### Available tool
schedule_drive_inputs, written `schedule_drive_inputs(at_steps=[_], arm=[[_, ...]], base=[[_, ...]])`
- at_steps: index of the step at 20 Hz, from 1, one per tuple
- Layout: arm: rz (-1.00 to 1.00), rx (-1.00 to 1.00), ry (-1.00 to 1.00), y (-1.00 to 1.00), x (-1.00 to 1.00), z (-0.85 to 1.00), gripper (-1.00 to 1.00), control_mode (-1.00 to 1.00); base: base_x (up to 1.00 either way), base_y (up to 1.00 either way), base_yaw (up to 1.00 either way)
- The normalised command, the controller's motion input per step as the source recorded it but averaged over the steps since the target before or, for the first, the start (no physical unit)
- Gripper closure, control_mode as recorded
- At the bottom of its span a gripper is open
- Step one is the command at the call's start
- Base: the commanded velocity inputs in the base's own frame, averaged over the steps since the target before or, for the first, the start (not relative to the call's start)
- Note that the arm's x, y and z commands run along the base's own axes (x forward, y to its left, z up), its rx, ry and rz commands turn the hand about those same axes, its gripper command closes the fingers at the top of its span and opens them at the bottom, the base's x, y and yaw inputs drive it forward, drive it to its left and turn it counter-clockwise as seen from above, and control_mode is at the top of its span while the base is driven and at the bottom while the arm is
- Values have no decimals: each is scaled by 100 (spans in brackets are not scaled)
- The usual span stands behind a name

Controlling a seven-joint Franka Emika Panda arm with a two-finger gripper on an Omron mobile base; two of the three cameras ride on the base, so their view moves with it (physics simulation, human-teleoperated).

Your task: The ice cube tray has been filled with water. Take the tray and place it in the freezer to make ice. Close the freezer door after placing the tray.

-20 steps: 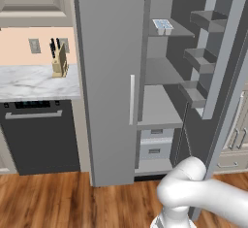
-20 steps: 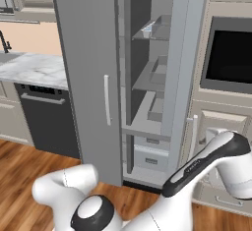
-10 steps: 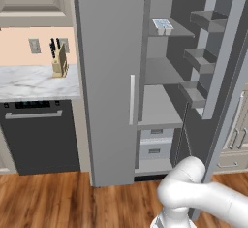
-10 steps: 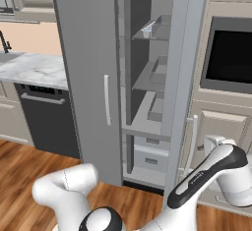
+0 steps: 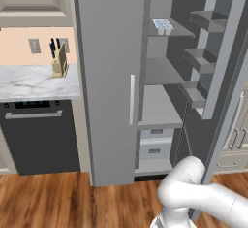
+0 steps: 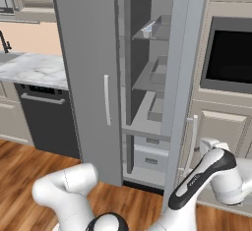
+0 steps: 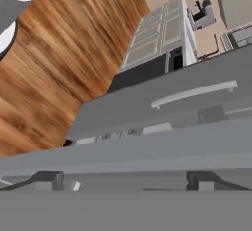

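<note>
The ice cube tray (image 5: 162,25) lies flat on the freezer's top shelf, pale blue with a whitish rim; it also shows as the tray (image 6: 149,29) in the right base view. Its water is too small to make out. The freezer (image 5: 157,105) stands wide open with pale grey shelves. The freezer door (image 5: 220,62) is swung out to the right, its inner racks facing me. In the right base view the freezer door (image 6: 179,77) is seen edge-on, with its white handle (image 6: 192,141) on the outer side. My gripper (image 7: 125,181) is open, low beside that outer side, holding nothing.
The plain fridge door (image 5: 109,76) is closed left of the freezer. A black dishwasher (image 5: 41,135) sits under a marble counter with a knife block (image 5: 59,59). A wall oven (image 6: 231,53) and cabinet drawers stand right of the open door. Wooden floor lies below.
My arm has shifted slightly right and lower beside the open door. The freezer door and the tray stand as before.
</note>
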Motion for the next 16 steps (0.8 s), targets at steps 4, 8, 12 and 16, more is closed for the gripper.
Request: schedule_drive_inputs(at_steps=[4,8,12,16], arm=[[0,0,0,0,36,-26,-100,-100],[0,0,0,0,32,-23,-100,-100],[0,0,0,0,32,-23,-100,-100],[0,0,0,0,11,-7,-100,-100]], base=[[0,0,0],[0,0,0],[0,0,0],[0,0,0]])
